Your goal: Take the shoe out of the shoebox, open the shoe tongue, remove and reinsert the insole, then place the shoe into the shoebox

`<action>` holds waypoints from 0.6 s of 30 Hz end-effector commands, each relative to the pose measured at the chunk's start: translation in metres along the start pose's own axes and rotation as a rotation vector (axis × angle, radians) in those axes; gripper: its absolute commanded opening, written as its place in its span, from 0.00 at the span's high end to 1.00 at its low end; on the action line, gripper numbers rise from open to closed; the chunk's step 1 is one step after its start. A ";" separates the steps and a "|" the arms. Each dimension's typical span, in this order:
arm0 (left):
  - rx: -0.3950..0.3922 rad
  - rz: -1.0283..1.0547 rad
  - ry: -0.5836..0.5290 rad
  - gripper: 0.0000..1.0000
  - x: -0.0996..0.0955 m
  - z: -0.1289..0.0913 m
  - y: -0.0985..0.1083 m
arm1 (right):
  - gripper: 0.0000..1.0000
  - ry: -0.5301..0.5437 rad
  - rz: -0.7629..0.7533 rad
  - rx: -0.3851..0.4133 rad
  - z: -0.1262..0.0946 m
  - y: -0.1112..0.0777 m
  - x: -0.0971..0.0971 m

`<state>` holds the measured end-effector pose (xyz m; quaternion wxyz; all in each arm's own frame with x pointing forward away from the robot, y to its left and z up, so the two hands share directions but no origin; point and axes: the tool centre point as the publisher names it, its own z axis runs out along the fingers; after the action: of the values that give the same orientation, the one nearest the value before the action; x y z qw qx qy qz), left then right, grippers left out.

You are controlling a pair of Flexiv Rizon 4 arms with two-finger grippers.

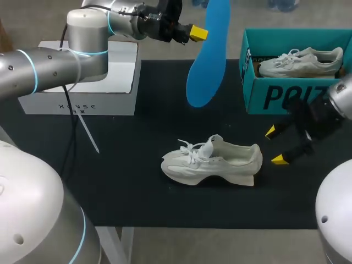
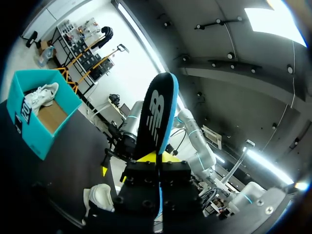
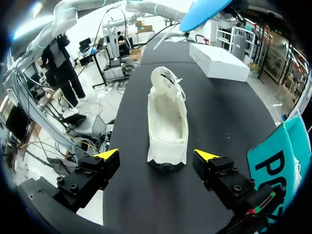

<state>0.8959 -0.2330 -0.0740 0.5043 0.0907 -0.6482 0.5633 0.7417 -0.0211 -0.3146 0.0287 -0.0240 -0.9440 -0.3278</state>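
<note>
A white shoe [image 1: 214, 161] lies on its sole on the black mat, toe to the left, tongue pulled up. My left gripper [image 1: 193, 33] is shut on a blue insole [image 1: 208, 55], held high above the mat behind the shoe, hanging edge down. In the left wrist view the insole [image 2: 157, 116] stands up between the yellow fingertips. My right gripper [image 1: 275, 145] stands open just right of the shoe's heel. In the right wrist view the shoe [image 3: 167, 123] lies straight ahead of the open gripper [image 3: 157, 155], heel nearest. The teal shoebox [image 1: 291, 93] sits at the back right.
A second white shoe [image 1: 301, 61] lies inside the teal shoebox. A white box lid [image 1: 99, 82] sits at the back left, under my left arm. A thin white strip [image 1: 88, 132] hangs above the mat in front of it.
</note>
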 end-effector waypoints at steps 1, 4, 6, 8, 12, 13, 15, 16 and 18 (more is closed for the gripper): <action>0.000 0.001 0.004 1.00 -0.001 0.000 0.000 | 0.00 0.008 -0.023 0.236 -0.010 0.008 0.007; 0.000 0.001 0.004 1.00 -0.001 0.000 0.000 | 0.00 -0.001 -0.034 0.264 -0.011 0.009 0.008; 0.000 0.001 0.004 1.00 -0.001 0.000 0.000 | 0.00 -0.001 -0.039 0.279 -0.011 0.011 0.008; 0.000 0.001 0.004 1.00 -0.001 0.000 0.000 | 0.00 0.001 -0.035 0.283 -0.012 0.011 0.007; 0.000 0.001 0.004 1.00 -0.001 0.000 0.000 | 0.00 -0.002 -0.025 0.294 -0.013 0.008 0.003; 0.000 0.001 0.004 1.00 -0.001 0.000 0.000 | 0.00 -0.006 -0.025 0.294 -0.014 0.008 0.003; 0.000 0.001 0.004 1.00 -0.001 0.000 0.000 | 0.00 -0.009 -0.021 0.303 -0.015 0.006 0.002; 0.000 0.001 0.004 1.00 -0.001 0.000 0.000 | 0.00 -0.012 -0.024 0.304 -0.016 0.005 0.002; 0.000 0.001 0.004 1.00 -0.001 0.000 0.000 | 0.00 -0.016 -0.024 0.304 -0.018 0.004 0.002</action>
<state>0.8959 -0.2331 -0.0740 0.5044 0.0907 -0.6480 0.5635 0.7428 -0.0283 -0.3010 0.0221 -0.0098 -0.9806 -0.1946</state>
